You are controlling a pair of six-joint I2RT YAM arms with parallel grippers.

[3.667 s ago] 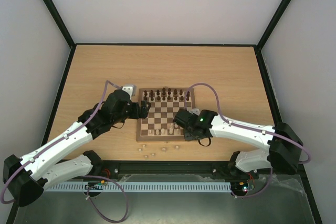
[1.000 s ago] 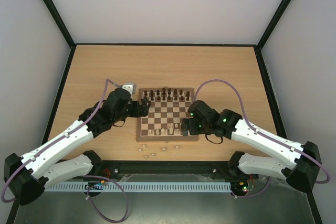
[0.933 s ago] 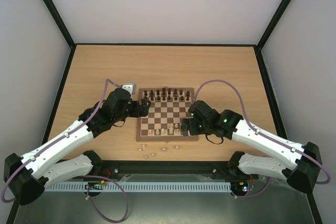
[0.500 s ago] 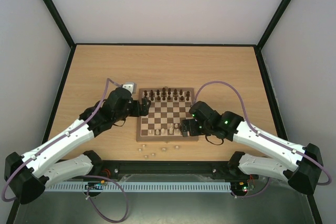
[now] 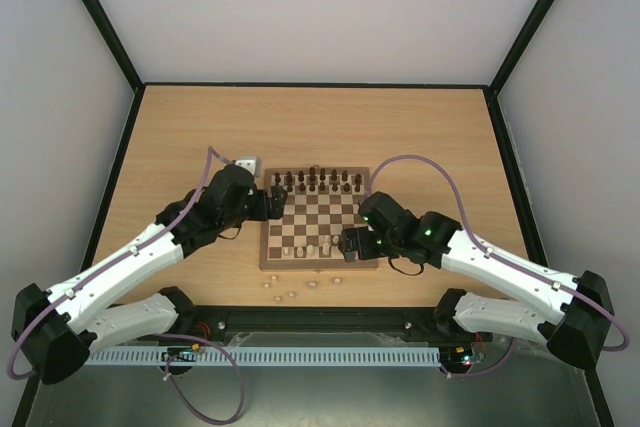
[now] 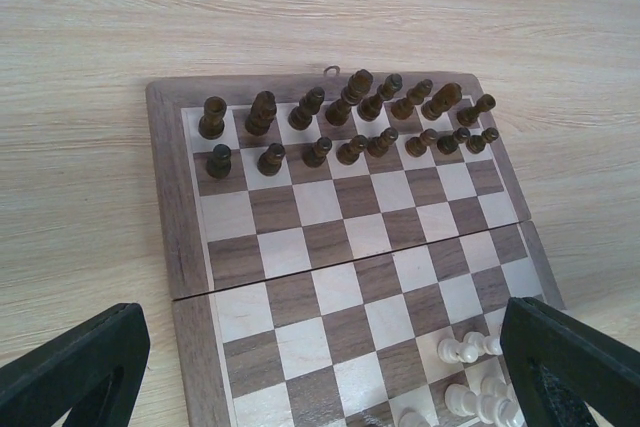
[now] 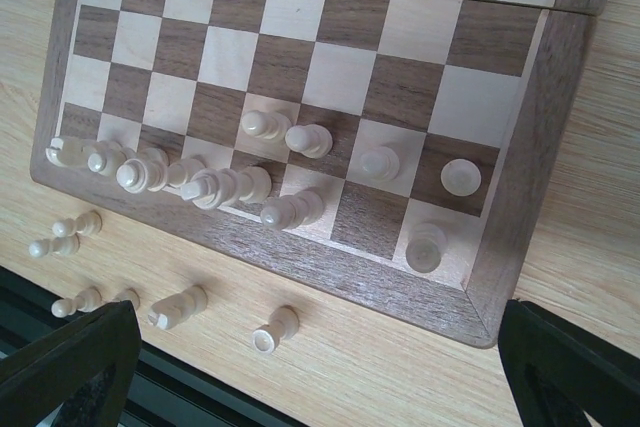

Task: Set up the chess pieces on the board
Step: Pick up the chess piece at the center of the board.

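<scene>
Jaws left and right are gaping wide, holding nothing, over the board's edge at nine and four o'clock. Dark pieces (image 5: pixel 318 182) are standing done at twelve; loose pale pieces (image 5: pixel 290 294) on the desk (image 5: pixel 330 127) at six are probably needing pickup next.

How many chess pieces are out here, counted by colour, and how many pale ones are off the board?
Dark pieces, all on the board: 16
Pale pieces on the board: 10
Pale pieces on the table, table: 6
Total: 32
</scene>
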